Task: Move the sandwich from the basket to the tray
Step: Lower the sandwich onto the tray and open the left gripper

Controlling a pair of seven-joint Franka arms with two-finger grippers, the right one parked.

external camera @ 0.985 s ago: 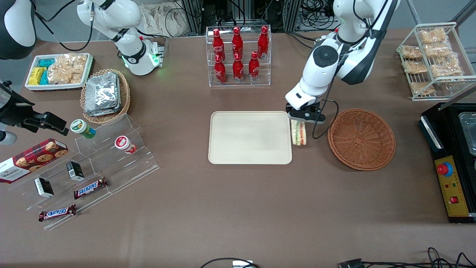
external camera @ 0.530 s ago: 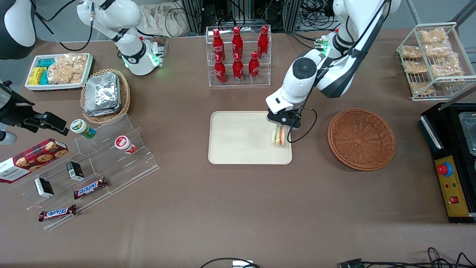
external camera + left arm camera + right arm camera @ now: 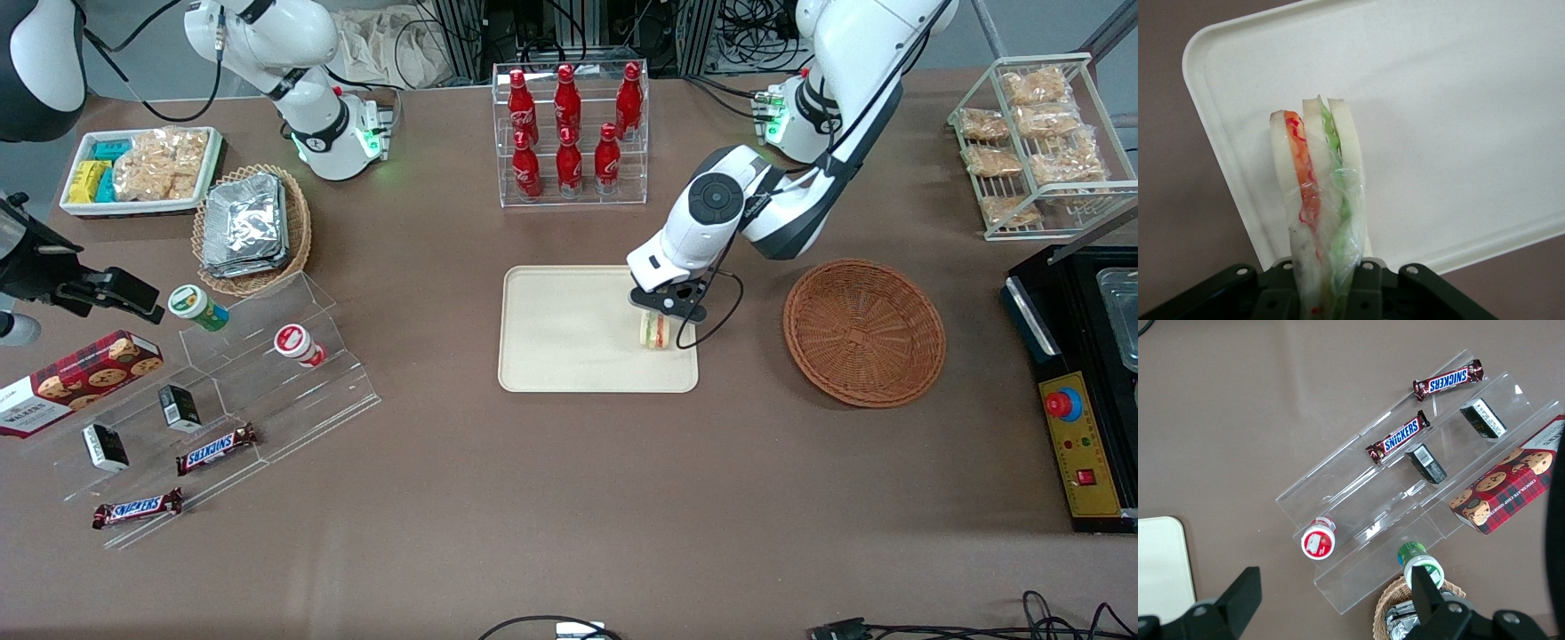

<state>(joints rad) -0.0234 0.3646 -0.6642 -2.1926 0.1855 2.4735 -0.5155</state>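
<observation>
A: Front view first. What do we see?

B: We see our gripper (image 3: 661, 311) over the tray (image 3: 560, 364), near the end closest to the basket (image 3: 864, 332). It is closed tight on the sandwich (image 3: 656, 332).

A: So how far are we?

B: The basket has nothing in it now. We think the sandwich is low over the tray or just touching it, but we cannot tell which. In the left wrist view the sandwich (image 3: 1318, 200) stands on edge above the tray (image 3: 1458, 133). We think we only need to let go and lift away.

A: And around us?

B: A brown table (image 3: 569, 498), red bottles (image 3: 569, 133) in a clear rack, and snacks toward the parked arm's end.
</observation>
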